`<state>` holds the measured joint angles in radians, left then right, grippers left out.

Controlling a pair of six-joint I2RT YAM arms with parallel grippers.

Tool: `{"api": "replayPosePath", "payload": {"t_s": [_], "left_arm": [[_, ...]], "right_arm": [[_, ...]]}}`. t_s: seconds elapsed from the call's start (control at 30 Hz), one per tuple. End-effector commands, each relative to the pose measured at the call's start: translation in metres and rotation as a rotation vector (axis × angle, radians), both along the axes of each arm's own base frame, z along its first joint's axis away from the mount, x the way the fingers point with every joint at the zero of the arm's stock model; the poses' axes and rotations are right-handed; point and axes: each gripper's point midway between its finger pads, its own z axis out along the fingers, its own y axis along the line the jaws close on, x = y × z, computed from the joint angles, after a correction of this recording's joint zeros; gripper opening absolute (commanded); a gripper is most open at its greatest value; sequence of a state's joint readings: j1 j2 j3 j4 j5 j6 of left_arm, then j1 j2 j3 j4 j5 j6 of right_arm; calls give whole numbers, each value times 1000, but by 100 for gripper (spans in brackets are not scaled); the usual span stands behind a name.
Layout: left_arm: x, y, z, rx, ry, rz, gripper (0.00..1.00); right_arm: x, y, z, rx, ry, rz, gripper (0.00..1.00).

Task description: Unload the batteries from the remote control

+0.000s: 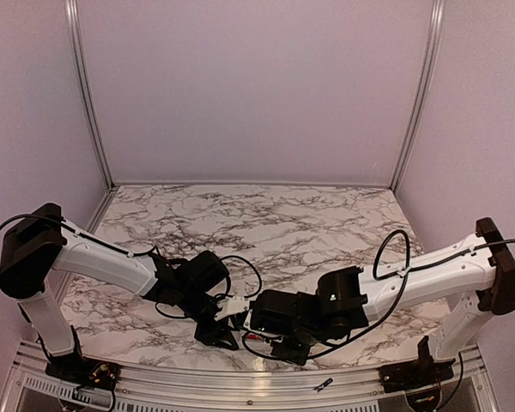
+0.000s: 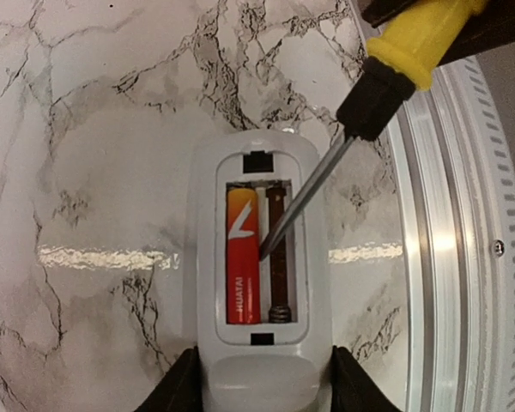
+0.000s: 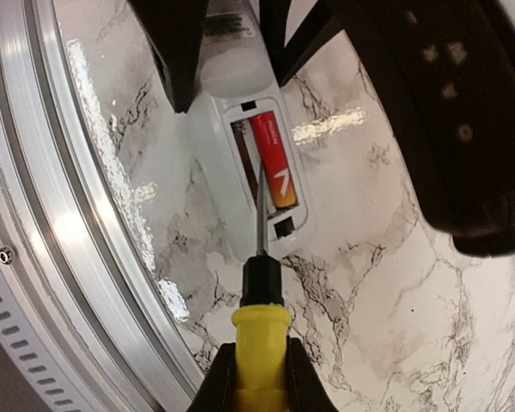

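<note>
Lying back-up close to the near edge of the tabletop (image 2: 103,112), a little left of centre, the remote control (image 2: 208,257) has the aluminium rail (image 2: 446,257) just beside its long side, so little room is free on that side, while open marble spreads on the far side. From the top camera the handset is almost fully hidden under both wrists. The left tool (image 2: 262,390) is closed on the sides of the remote's end, which is cut off by the picture border. The right tool (image 3: 259,378) is closed around the yellow handle of a screwdriver (image 3: 260,335), whose tip sits inside the open recess (image 2: 262,176). One red battery (image 2: 242,257) with white print fills one slot. The other slot shows a dark floor and a spring (image 2: 279,313). Whether the tip touches the battery I cannot tell.
</note>
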<state>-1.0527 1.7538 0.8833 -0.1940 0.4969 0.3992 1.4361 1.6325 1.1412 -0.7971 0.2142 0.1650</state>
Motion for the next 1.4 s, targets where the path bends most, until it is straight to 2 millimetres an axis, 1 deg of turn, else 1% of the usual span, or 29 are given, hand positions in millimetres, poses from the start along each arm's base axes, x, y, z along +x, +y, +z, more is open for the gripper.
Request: {"api": "replayPosePath", "payload": {"t_s": [0.0,0.13,0.3,0.43,0.57,0.77,0.97,1.07,1.17,1.3,1.37], "left_arm": [[-15,-22,20,-86,68,-64,0],[-16,-22,19,-85,77,-68,0],[-17,-22,18,-83,83,-72,0],[-19,-21,18,-84,92,-76,0],[-20,-20,18,-84,98,-78,0],[-22,-17,16,-78,103,-80,0],[-22,-17,16,-77,99,-88,0],[-23,-17,16,-80,105,-92,0],[-24,-19,19,-90,116,-97,0],[-28,-22,25,-103,141,-108,0],[-28,-22,27,-104,153,-108,0]], "right_arm": [[6,9,-19,-40,-29,-14,0],[7,16,-16,-57,-70,11,0],[3,28,-12,-53,-103,75,0],[4,28,-13,-76,-118,104,0],[4,17,-18,-129,-117,103,0],[3,-13,-20,-206,-113,88,0],[-1,-31,-15,-241,-93,76,0],[-1,-29,-13,-227,-91,75,0],[0,-22,-20,-221,-97,74,0],[5,1,-26,-158,-112,18,0],[8,11,-24,-129,-116,-29,0]]}}
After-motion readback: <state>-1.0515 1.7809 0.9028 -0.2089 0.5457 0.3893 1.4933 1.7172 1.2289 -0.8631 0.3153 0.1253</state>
